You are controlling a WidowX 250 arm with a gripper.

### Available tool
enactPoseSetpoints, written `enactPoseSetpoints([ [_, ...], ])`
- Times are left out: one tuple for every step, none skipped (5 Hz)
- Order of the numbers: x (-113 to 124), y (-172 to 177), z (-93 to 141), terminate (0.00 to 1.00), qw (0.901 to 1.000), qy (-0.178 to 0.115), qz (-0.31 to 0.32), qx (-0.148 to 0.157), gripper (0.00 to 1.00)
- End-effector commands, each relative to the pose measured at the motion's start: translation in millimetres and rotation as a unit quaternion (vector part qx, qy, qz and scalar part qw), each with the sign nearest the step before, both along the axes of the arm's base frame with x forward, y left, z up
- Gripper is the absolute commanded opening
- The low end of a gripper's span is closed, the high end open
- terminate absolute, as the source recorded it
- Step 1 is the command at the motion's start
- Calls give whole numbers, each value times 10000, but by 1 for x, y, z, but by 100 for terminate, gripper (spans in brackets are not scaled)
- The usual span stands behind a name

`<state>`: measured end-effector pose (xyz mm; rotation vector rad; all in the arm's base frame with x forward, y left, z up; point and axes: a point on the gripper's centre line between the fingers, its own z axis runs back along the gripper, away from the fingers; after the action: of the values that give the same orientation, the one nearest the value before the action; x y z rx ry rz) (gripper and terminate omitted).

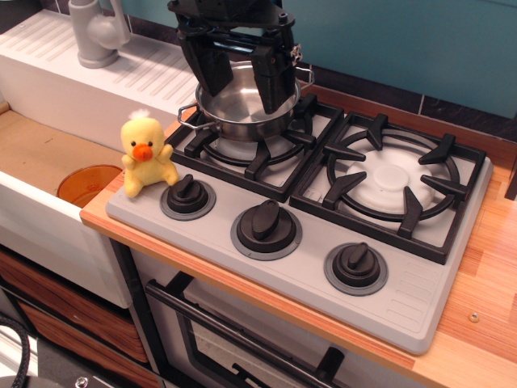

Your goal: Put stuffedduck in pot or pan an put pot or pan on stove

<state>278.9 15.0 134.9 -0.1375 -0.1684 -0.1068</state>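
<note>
The stuffedduck point(145, 158) sits upright on the front left corner of the grey stove point(420, 299), just left of the leftmost knob. The shiny steel pot point(242, 121) rests on the left burner grate, and nothing shows inside it. My gripper point(245, 97) hangs over the pot from above with its two black fingers spread wide apart. The fingers point(212, 69) reach down to about rim height, and the pot's inside shows in the gap between them. The duck is well clear of the gripper, to its lower left.
Three black knobs point(266, 229) line the stove's front. The right burner grate point(392, 182) holds nothing. Left of the stove is a sink with an orange bowl point(87, 184) in it and a grey faucet point(95, 32) behind. A wooden counter point(485, 283) runs along the right.
</note>
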Motion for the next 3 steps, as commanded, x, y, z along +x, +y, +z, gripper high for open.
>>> enactPoseSetpoints([
  [0,0,0,0,10000,0,0,0,100],
  [5,20,-3,0,9999,-27,-99,-116,100],
  [10,43,-2,0,9998,-106,-174,-52,100],
])
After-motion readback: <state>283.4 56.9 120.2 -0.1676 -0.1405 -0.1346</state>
